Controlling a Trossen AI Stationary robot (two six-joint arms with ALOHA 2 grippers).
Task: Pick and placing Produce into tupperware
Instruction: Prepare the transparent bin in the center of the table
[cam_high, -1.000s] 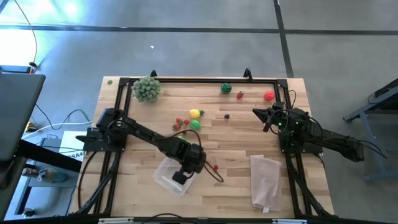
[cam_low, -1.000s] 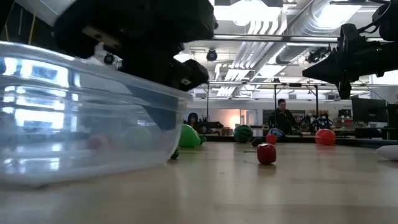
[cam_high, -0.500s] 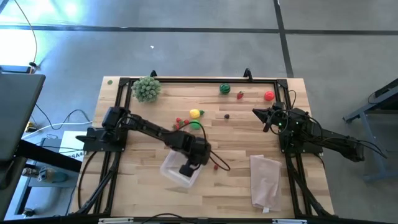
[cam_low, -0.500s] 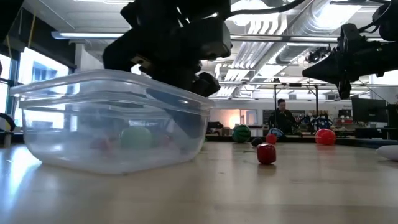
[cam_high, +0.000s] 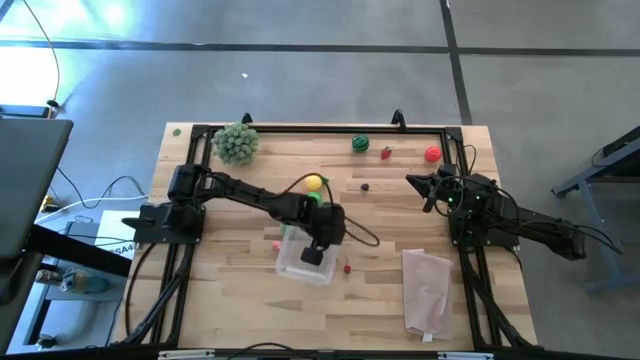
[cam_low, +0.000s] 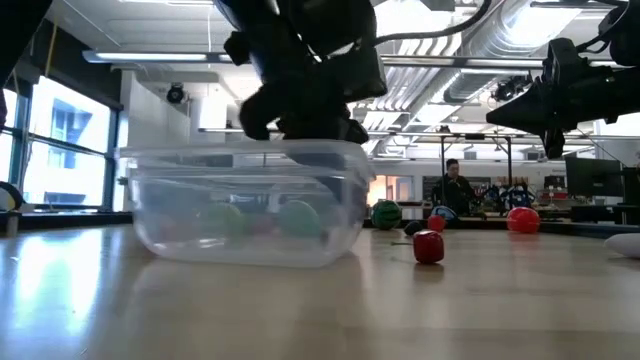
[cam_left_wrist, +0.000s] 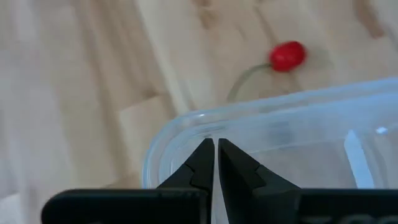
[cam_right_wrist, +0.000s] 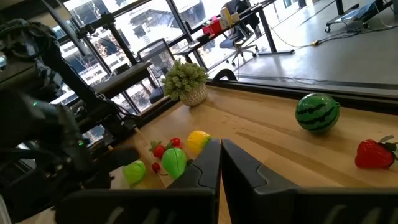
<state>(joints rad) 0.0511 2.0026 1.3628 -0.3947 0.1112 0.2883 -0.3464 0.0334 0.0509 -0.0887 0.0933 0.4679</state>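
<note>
Clear plastic marked the tupperware (cam_high: 305, 263), which sat just below the centre of the high view with the left gripper (cam_high: 315, 252) shut inside it; the left wrist view showed the two fingers closed inside the container's curved edge. Nothing could be made out inside it from above, so the packing looked barely begun. Most of the produce lay outside: a yellow piece (cam_high: 314, 183) and a green piece (cam_high: 313, 197) above the container, a small red cherry (cam_high: 347, 267) just beside its right edge, and along the upper edge the watermelon ball (cam_high: 361, 143), a strawberry (cam_high: 386, 152) and a red fruit (cam_high: 432, 154). At the frame's right the right gripper (cam_high: 417, 183) waited with its fingers shut on nothing. All these pieces probably remained to be placed.
</note>
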